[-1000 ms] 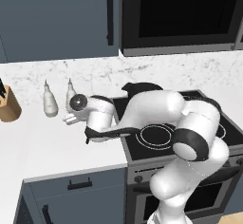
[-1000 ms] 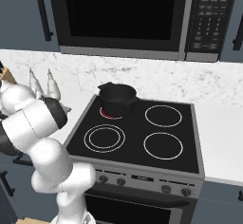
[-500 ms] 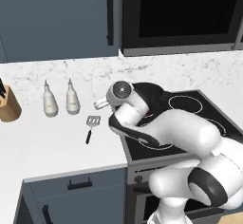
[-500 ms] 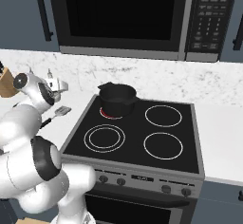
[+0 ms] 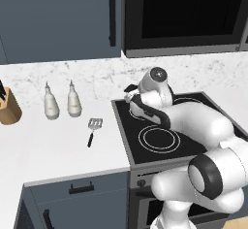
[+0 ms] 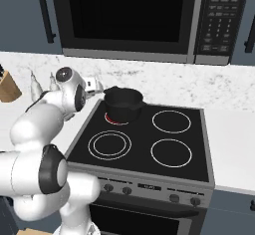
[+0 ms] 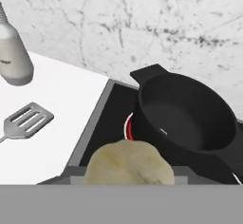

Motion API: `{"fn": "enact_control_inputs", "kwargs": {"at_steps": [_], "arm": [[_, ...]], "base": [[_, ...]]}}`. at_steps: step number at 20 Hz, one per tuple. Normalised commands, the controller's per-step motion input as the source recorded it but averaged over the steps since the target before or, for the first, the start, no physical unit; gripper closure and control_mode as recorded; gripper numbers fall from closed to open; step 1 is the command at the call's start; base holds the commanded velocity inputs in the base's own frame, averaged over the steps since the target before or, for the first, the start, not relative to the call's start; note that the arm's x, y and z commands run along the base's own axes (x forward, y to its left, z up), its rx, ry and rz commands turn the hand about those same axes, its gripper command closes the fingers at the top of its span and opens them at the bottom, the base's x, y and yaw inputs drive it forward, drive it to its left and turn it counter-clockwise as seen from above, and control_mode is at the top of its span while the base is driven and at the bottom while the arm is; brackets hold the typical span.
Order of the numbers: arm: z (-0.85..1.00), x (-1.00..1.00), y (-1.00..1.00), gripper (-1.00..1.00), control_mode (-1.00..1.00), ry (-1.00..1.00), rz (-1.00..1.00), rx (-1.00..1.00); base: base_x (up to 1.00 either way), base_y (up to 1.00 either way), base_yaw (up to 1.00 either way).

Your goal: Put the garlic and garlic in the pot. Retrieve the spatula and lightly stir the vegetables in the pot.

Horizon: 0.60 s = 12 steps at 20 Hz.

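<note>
A pale beige garlic (image 7: 127, 163) sits close at the bottom of the hand view, with my gripper (image 7: 128, 173) shut on it. The black pot (image 7: 186, 119) stands just ahead and to the right on the stove's red-ringed back-left burner; the inside that shows is bare black. From the right base view my gripper (image 6: 94, 86) hangs just left of the pot (image 6: 123, 104), near its rim height. In the left base view my gripper (image 5: 130, 93) is over the stove's back-left corner. The spatula (image 5: 93, 129) lies flat on the white counter left of the stove, its slotted head (image 7: 27, 120) pointing toward the wall.
Two white bottles (image 5: 50, 105) (image 5: 73, 102) stand by the marble backsplash, left of the spatula. A wooden knife block (image 5: 8, 108) sits at the far left. The black stove (image 6: 164, 144) has its other burners bare. A microwave (image 6: 129, 15) hangs above.
The arm has swung right from the counter by the bottles to the stove's back-left corner, carrying the garlic. The spatula, once behind the arm, now lies in plain sight.
</note>
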Motion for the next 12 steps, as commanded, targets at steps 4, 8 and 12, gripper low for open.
{"fn": "enact_control_inputs", "kwargs": {"at_steps": [4, 8, 12], "arm": [[-0.02, 0.51, -0.74, 1.00, -1.00, 0.11, -0.03, 0.00], [-0.21, 0.46, -0.29, 1.00, -1.00, 0.01, -0.08, 0.00], [-0.42, 0.44, -0.19, 1.00, -1.00, 0.00, -0.10, -0.02]], "base": [[0.00, 0.00, 0.00], [0.00, 0.00, 0.00], [0.00, 0.00, 0.00]]}}
